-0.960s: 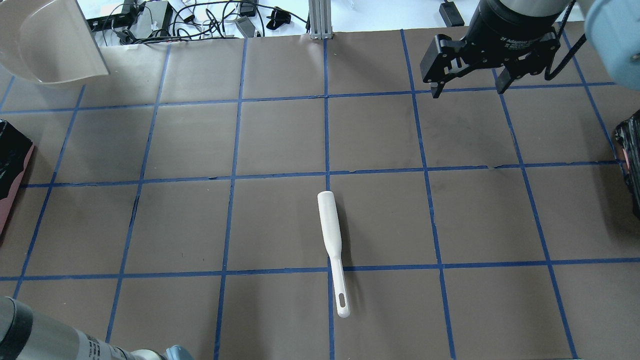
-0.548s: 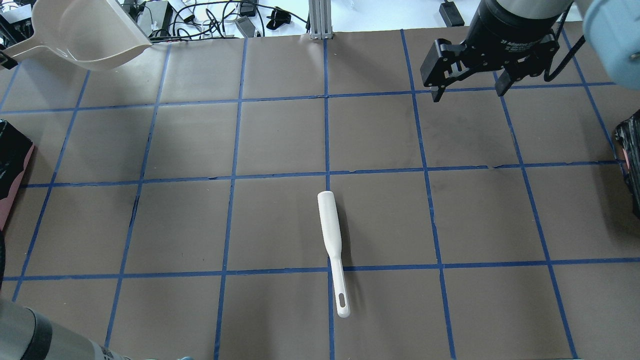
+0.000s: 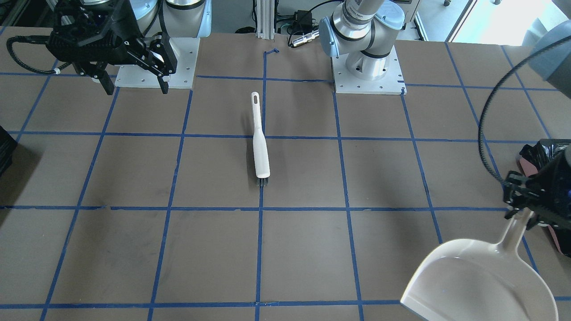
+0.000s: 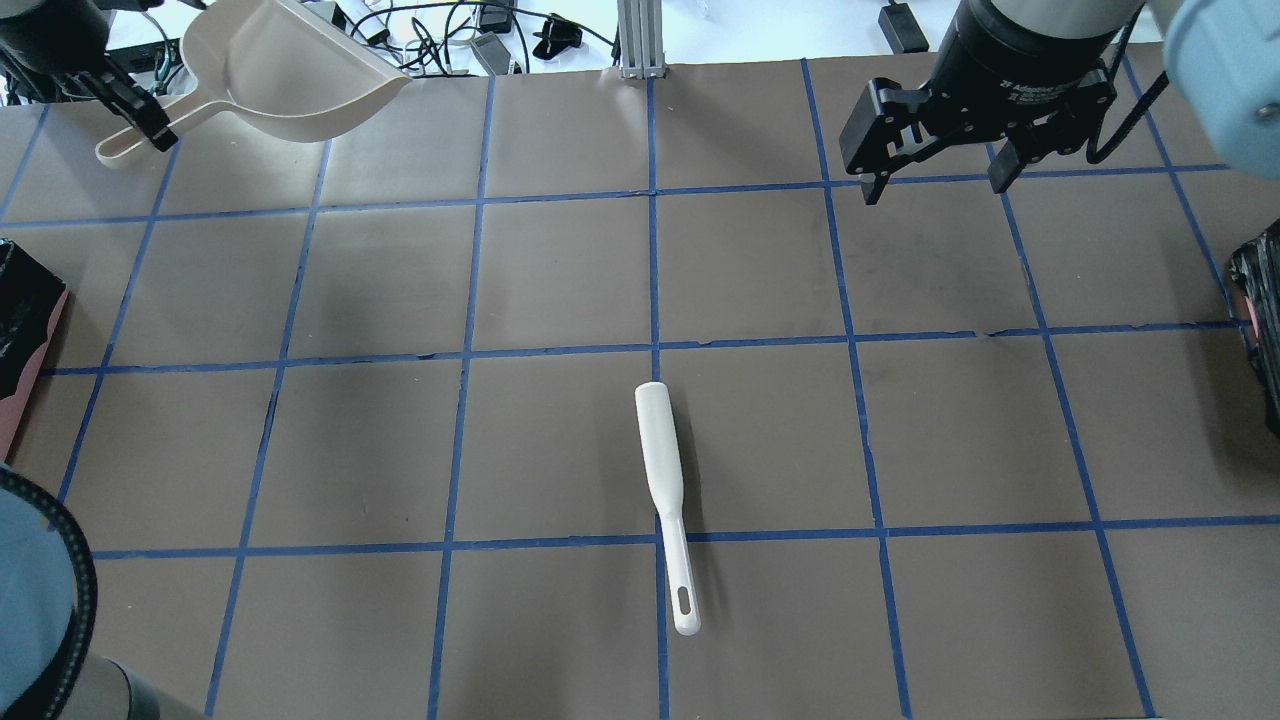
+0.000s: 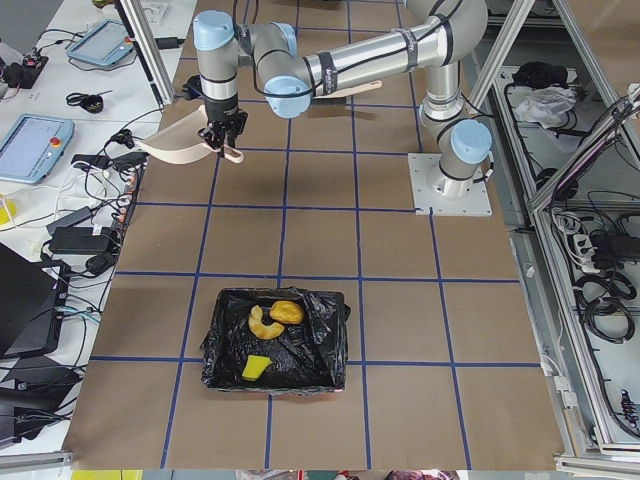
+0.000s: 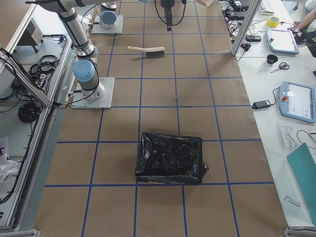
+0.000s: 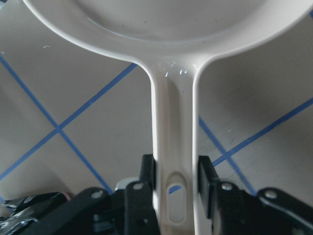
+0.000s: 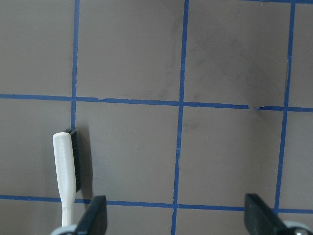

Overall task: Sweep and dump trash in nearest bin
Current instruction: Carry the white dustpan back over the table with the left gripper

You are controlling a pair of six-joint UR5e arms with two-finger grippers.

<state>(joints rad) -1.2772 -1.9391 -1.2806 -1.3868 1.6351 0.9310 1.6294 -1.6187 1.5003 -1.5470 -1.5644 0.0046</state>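
Note:
The trash lies inside the bin (image 5: 215, 352): a cream curved slice (image 5: 262, 322), a golden-brown lump (image 5: 287, 312) and a yellow wedge (image 5: 256, 368) on its black bag. The bin's pink side (image 4: 28, 385) shows at the table's left edge. My left gripper (image 4: 135, 120) is shut on the handle of the white dustpan (image 4: 290, 75), held over the far left corner; the wrist view shows its fingers (image 7: 146, 181) clamping the handle (image 7: 175, 147), and the pan (image 3: 482, 281) looks empty. My right gripper (image 4: 935, 180) hangs open over the far right, holding nothing.
A white brush (image 4: 665, 480) lies near the table's middle, bristles down on the mat, also below my right gripper's view (image 8: 66, 171). A second, all-black bin (image 6: 170, 158) stands at the right end. Cables and boxes (image 4: 400, 35) crowd the far edge.
The left gripper has carried the dustpan to the right, in over the far left squares, and the gripper itself has come into view. The right gripper and brush have hardly moved.

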